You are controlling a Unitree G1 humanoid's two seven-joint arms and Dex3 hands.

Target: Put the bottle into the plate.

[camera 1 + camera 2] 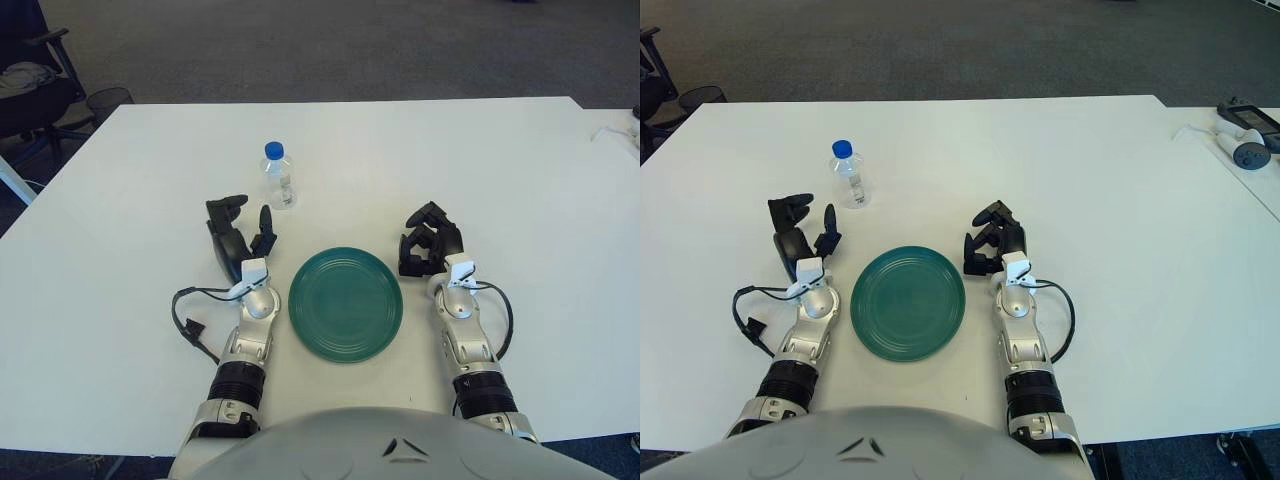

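The bottle [278, 176] — small, clear, blue-capped — stands upright on the white counter [120, 260], beyond the plate and toward the robot's left, well apart from its rim. The green plate [346, 304] lies flat between the two forearms, nothing on it; the task is judged not yet begun.

The left hand [236, 235] shows just short of the bottle on the near side, fingers spread and holding nothing, the gap between thumb and fingers facing roughly toward the bottle. The right hand [428, 240] shows beside the plate's far right edge, fingers curled loosely inward around nothing.

Likely hazards, as judgement: the bottle is light and narrow-based, so a fingertip that meets its side before the hand closes could tip it or push it away across the counter — after which it could roll out of reach. A grip taken high, near the cap, could let it swing or slip. Released tilted over the plate, it might fall and roll off the shallow rim.

An office chair stands beyond the counter's far left corner.
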